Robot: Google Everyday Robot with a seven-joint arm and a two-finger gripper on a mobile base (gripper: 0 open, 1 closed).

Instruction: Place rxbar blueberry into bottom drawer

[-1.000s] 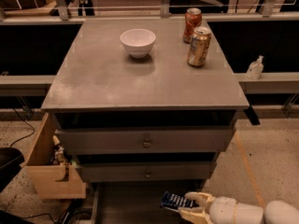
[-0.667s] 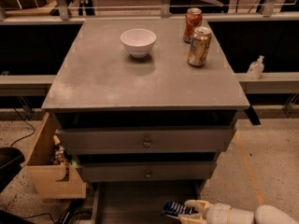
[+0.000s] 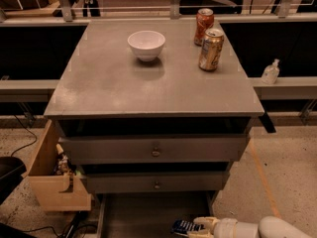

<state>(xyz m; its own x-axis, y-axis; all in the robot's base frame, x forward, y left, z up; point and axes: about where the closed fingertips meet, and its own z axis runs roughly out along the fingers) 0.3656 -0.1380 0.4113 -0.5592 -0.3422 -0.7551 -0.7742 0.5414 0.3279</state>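
My arm (image 3: 265, 228) reaches in low and level from the right, over the open bottom drawer (image 3: 143, 214). The tool (image 3: 197, 227) pinches one end of the rxbar blueberry (image 3: 184, 226), a flat dark blue bar with pale lettering, over the drawer's right side.

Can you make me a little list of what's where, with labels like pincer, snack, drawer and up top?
Drawer: wide dark grey bottom tray drawer, pulled open
Pincer: cream two-finger pincer, low at bottom right, over that drawer
Holding: dark blue flat snack bar
Up top: white round bowl, red drink can, gold drink can
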